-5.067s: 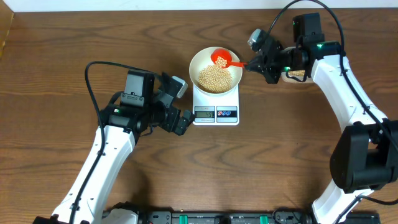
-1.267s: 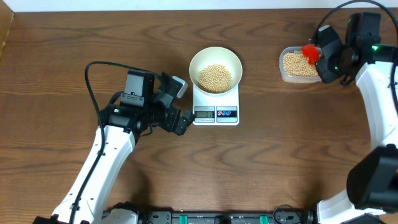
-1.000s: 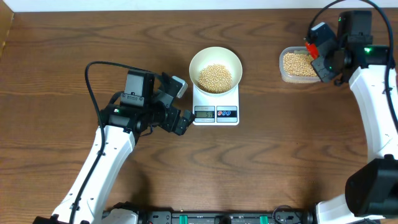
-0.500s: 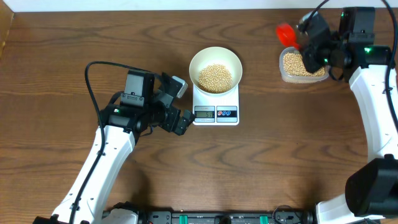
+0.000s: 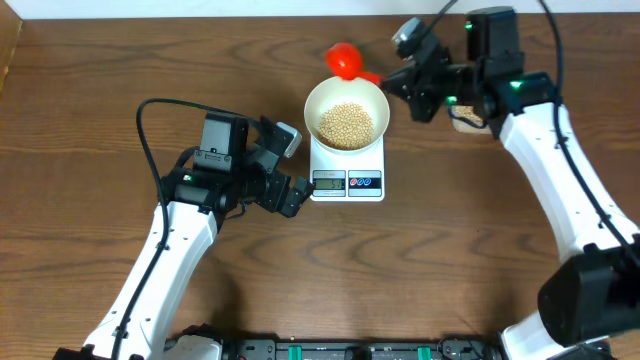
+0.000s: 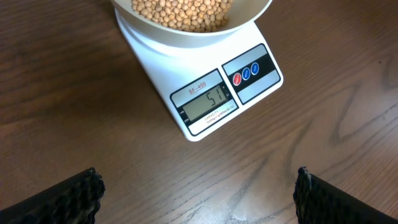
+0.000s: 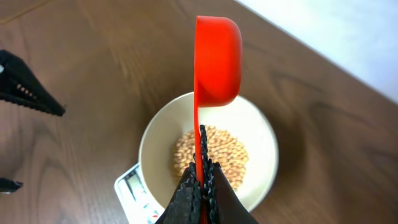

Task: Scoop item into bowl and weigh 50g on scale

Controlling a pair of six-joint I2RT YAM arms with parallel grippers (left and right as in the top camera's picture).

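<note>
The white bowl (image 5: 311, 100) sits right on top of the scale (image 5: 347, 172), so the scale can feel how heavy the beans (image 5: 346, 124) are. The beans are small, round and pale tan, and they lie in a little heap in the middle of the bowl. The bowl is smooth and round. The scale is a flat white box with a grey number window (image 6: 208, 102) and three tiny round buttons, one red and two blue. The window shows what looks like 51, so I think the weighing is about done, maybe one bean too many. The right claw (image 5: 397, 84) is pinched tight on the thin handle of a shiny red plastic scoop (image 5: 342, 60). It holds the scoop up in the air by the far rim of the bowl, turned on its side. I cannot tell if any beans are in it. The left claw (image 5: 290, 167) is wide open and holds nothing. It hangs low beside the scale, with its camera looking at the number window. The clear tub (image 5: 466, 124) is mostly hidden behind the right arm. Everything rests on a brown wooden counter (image 5: 80, 120) with wavy dark lines.
</note>
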